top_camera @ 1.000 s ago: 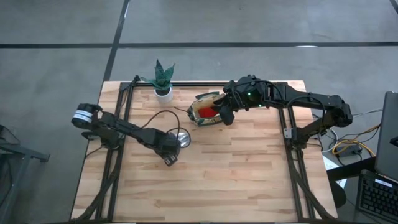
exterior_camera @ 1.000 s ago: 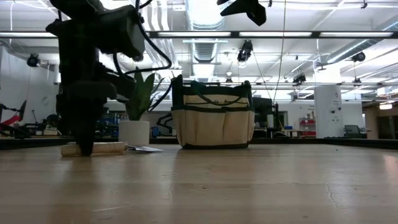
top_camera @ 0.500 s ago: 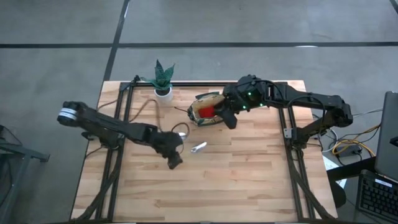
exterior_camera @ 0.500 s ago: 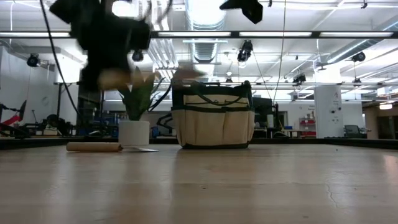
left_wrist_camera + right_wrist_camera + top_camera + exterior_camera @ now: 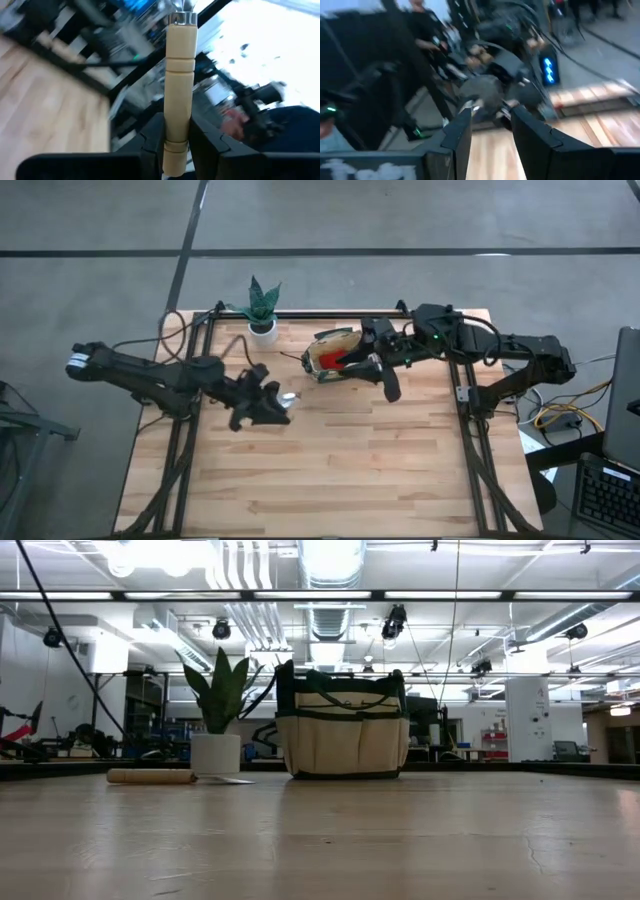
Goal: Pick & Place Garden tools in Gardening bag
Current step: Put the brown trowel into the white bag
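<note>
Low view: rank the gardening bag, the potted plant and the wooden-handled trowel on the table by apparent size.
1. gardening bag, largest.
2. potted plant.
3. trowel, smallest.
All three appear at a similar depth, so the ranking seems fair.

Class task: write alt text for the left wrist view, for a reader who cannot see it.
A pale wooden trowel handle stands clamped between the left pincer's two dark fingers, its metal collar at the far end. Behind it lie a strip of wooden table and blurred dark framework.
</note>
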